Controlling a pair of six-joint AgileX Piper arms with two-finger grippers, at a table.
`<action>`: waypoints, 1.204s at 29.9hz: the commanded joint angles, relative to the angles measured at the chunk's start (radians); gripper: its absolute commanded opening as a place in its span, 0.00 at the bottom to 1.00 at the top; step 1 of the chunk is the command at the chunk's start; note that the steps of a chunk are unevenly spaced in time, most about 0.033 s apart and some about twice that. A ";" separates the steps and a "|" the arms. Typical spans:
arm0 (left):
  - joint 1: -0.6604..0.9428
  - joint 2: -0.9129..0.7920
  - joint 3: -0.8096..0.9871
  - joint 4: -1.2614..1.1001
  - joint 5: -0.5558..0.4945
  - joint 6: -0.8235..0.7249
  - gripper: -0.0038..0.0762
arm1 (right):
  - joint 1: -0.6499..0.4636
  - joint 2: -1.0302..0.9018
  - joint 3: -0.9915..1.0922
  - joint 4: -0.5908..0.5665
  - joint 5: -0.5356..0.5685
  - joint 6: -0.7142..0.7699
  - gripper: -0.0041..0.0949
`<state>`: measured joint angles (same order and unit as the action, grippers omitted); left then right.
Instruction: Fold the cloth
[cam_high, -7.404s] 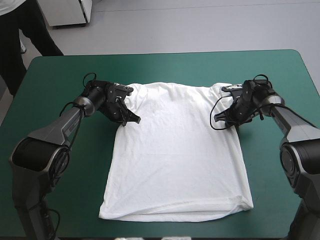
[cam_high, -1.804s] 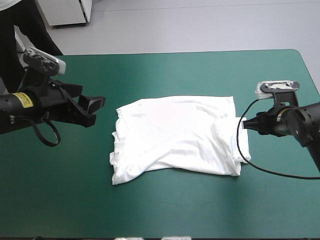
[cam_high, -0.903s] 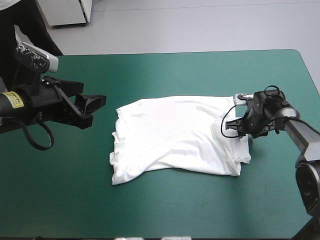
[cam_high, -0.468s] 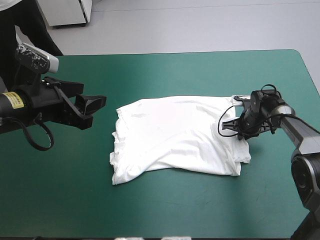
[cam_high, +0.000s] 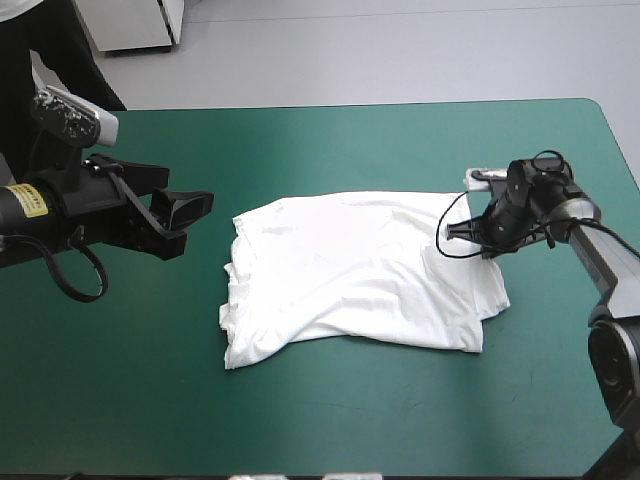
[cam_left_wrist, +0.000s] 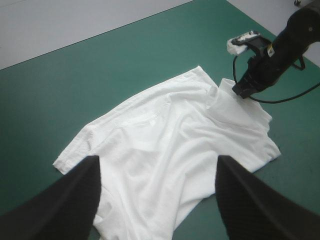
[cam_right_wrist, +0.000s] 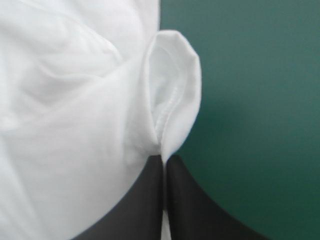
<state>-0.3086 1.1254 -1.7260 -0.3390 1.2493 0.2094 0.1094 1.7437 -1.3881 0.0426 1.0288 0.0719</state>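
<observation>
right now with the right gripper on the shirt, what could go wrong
1. The right gripper pinches only a thin hemmed edge of the T-shirt; a pull could slip it free.
2. The left gripper is open and clear of the T-shirt, so nothing anchors it; the whole thing may drag instead of folding.
3. The near left corner lies rumpled and may fold in crooked.

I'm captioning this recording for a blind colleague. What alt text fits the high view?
A white T-shirt, roughly folded over and wrinkled, lies in the middle of a teal-green table. The right gripper pinches its right edge near the far corner, while the left gripper hangs open to the shirt's left, not touching it.
</observation>
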 joint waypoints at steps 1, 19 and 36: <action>-0.008 -0.014 -0.024 -0.052 -0.041 -0.004 0.64 | -0.003 -0.080 -0.094 0.097 0.039 -0.072 0.03; -0.008 -0.014 -0.024 -0.036 -0.020 0.002 0.62 | 0.187 0.057 -0.125 0.102 -0.008 -0.185 0.03; -0.008 -0.014 -0.024 0.026 0.036 -0.005 0.62 | 0.185 -0.024 -0.237 0.110 0.148 -0.213 0.50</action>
<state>-0.3086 1.1254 -1.7260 -0.3219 1.2495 0.2105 0.2949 1.8354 -1.5703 0.1828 1.1549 -0.1552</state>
